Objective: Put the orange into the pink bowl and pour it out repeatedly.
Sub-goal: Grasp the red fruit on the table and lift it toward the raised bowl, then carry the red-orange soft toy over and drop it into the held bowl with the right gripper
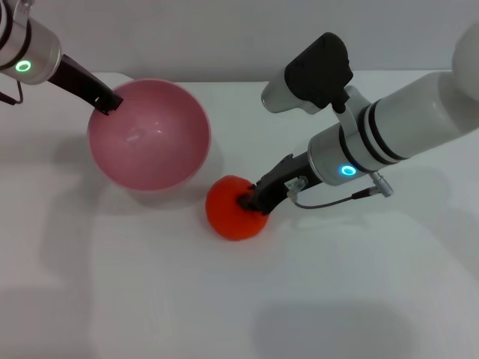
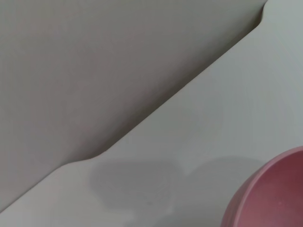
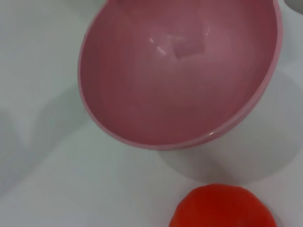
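Note:
The pink bowl [image 1: 150, 138] is empty and tipped, its opening turned toward the orange. My left gripper [image 1: 107, 101] is shut on the bowl's far left rim. The orange [image 1: 230, 213] lies on the white table just in front of the bowl and to its right. My right gripper [image 1: 254, 200] reaches down from the right, its dark fingers closing on the orange's upper right side. In the right wrist view the bowl [image 3: 175, 71] gapes empty with the orange [image 3: 220, 208] close below its rim. Only an edge of the bowl [image 2: 270, 198] shows in the left wrist view.
The white table [image 1: 150, 299] stretches in front of and beside the bowl and orange. Its far edge [image 2: 156, 113] runs along a grey wall behind the bowl.

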`<state>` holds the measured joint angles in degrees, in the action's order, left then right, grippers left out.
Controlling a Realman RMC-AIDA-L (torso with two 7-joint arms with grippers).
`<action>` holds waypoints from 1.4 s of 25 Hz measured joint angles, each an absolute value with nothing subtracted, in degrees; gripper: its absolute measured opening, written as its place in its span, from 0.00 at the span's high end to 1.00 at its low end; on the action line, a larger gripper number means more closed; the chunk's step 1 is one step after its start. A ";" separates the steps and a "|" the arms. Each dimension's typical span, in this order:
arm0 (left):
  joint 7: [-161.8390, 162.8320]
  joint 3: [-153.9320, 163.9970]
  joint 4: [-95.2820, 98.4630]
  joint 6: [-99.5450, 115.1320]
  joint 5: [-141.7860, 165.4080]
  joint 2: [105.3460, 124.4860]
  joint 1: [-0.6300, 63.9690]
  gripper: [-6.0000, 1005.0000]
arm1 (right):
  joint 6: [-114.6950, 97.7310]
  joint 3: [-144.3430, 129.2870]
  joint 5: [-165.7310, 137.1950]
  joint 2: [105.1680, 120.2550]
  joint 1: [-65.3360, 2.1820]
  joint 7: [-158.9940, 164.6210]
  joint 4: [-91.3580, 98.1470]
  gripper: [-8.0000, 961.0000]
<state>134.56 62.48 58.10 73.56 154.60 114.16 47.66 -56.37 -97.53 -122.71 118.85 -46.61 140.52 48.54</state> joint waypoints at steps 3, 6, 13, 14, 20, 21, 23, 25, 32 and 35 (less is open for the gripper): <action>134.56 62.48 58.11 73.57 154.60 114.16 47.63 0.95 | -56.93 -96.63 -123.44 118.62 -44.74 140.65 51.73 0.81; 134.56 62.48 58.11 73.71 154.60 114.18 47.62 0.95 | -58.46 -92.39 -127.20 118.59 -40.03 140.96 58.74 0.85; 134.56 62.40 58.24 73.96 154.61 114.45 47.89 0.95 | -63.12 -80.85 -135.66 118.87 -30.34 142.59 75.97 0.90; 134.56 62.40 58.24 73.96 154.61 114.45 47.89 0.95 | -63.66 -79.58 -136.38 118.90 -29.84 142.63 77.76 0.91; 134.56 63.46 58.35 74.43 154.59 115.63 48.43 0.95 | -67.44 -75.61 -137.50 118.94 -29.79 142.46 88.96 0.93; 134.58 64.35 58.53 74.55 154.61 116.35 48.69 0.95 | -67.90 -75.84 -137.52 118.93 -30.17 142.32 90.61 0.93; 134.70 65.13 58.85 74.69 154.56 117.05 49.00 0.95 | -68.74 -77.39 -137.53 118.96 -31.34 142.03 93.76 0.93; 134.93 66.01 58.97 74.76 154.38 117.45 49.39 0.95 | -69.24 -79.67 -137.54 118.94 -32.76 141.87 95.64 0.94; 137.00 69.63 58.53 74.69 153.83 117.99 51.37 0.95 | -69.08 -86.90 -137.28 118.97 -36.16 141.79 93.85 0.93; 137.72 69.77 58.42 74.42 152.65 118.04 52.03 0.95 | -68.76 -89.04 -137.22 118.98 -36.94 140.85 91.16 0.92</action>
<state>137.72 69.77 58.42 74.42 152.65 118.04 52.03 -68.76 -89.04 -137.22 118.98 -36.94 140.85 91.16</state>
